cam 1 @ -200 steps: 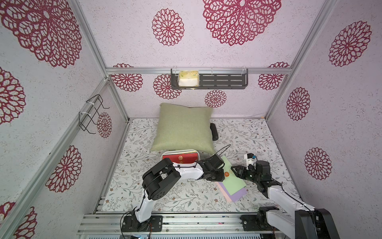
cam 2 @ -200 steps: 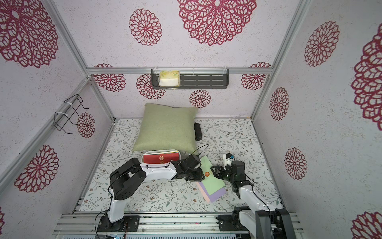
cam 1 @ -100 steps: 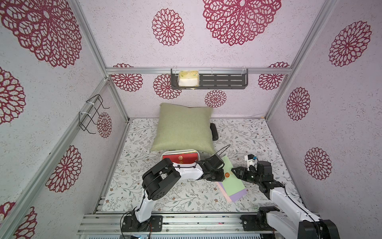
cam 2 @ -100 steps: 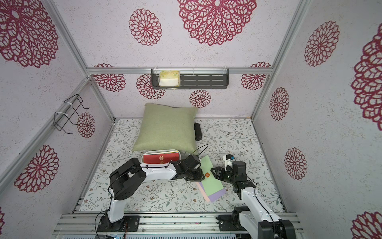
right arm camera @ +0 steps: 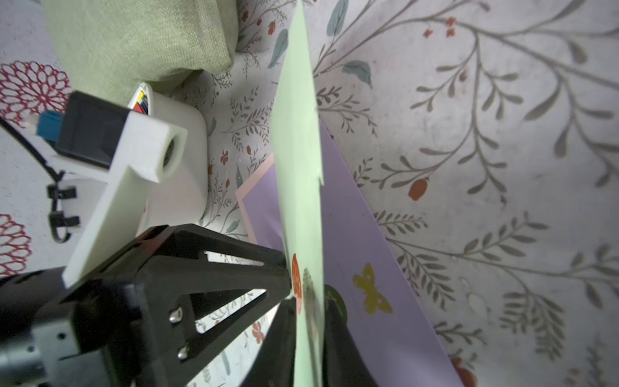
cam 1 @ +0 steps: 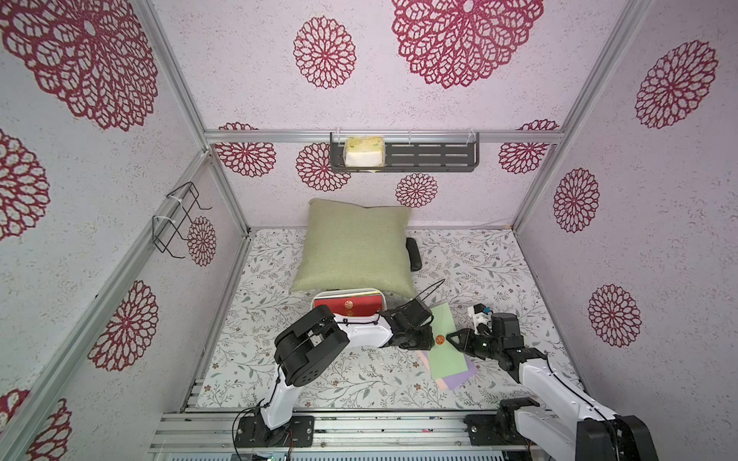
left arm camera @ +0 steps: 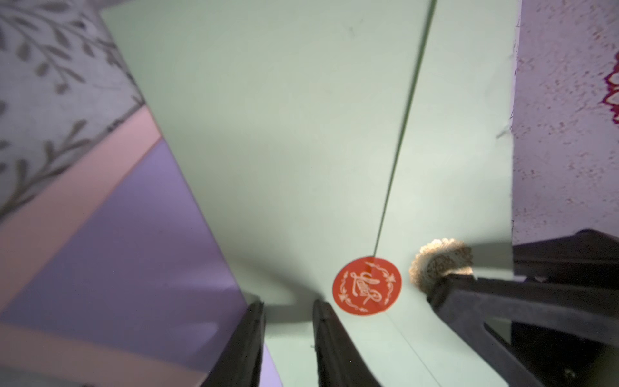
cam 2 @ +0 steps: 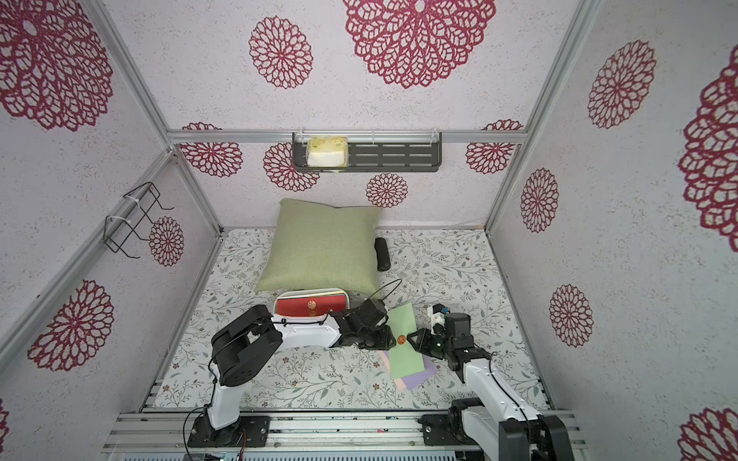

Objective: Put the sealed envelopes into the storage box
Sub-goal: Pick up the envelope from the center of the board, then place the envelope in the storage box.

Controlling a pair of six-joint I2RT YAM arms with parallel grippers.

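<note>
Right gripper [right arm camera: 312, 310] clamps the pale-green paper envelope [cam 1: 449, 355] beside the shallow white plastic storage box [cam 1: 346, 291]; left gripper [left arm camera: 286, 301] has its jaws apart. Best to lift gently, without creasing.

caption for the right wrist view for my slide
Right gripper pinching the green envelope edge-on over a lilac envelope, storage box behind.

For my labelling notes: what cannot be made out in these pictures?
Both top views: in the storage box, the red envelope and the left arm cover what lies beneath.
Left wrist view: the pink envelope lies mostly under the lilac envelope; seal hidden.
Same view, blurred: whether the left gripper grips the green envelope is unclear.
</note>
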